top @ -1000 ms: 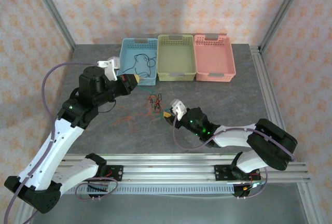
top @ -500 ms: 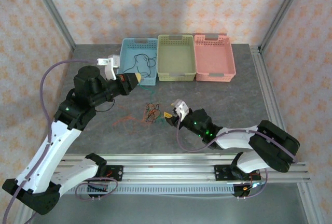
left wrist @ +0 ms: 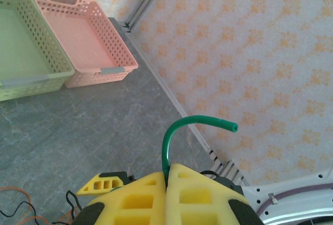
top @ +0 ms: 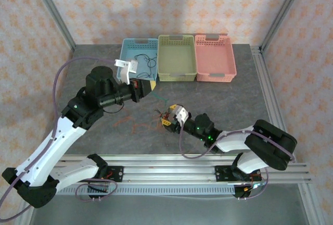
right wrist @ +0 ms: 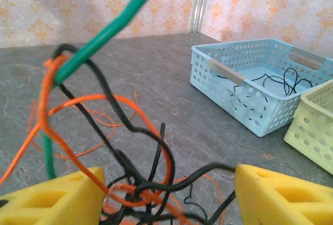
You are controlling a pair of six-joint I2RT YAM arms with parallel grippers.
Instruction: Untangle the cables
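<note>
The cables (top: 162, 114) form one knot of black, orange and green strands near the centre of the desk (top: 234, 100). Seen from above, the knot lies at 6 o'clock from the row of baskets and apart from it.

My right pincer (right wrist: 166, 199) is at the knot. Its two yellow pads stand wide apart, and the black and orange loops bunch in the gap between them. I cannot tell whether either pad touches a strand, and nothing is clamped.

The green cable (left wrist: 167, 144) leaves the knot and rises towards 11 o'clock, off the desk surface. My left pincer (left wrist: 169, 175) is closed tight on it — the pads meet with the cable pinched in the seam, and a short free end curls out beyond them. In the overhead view this pincer is in the air just in front of the blue basket (top: 125, 53).

Loose orange strands (top: 130, 126) lie flat on the desk at 8 o'clock from the knot.

Basket row, left to right — blue basket, green basket (top: 177, 40), pink basket (top: 214, 38). One black cable (top: 143, 61) lies coiled inside the blue basket.
</note>
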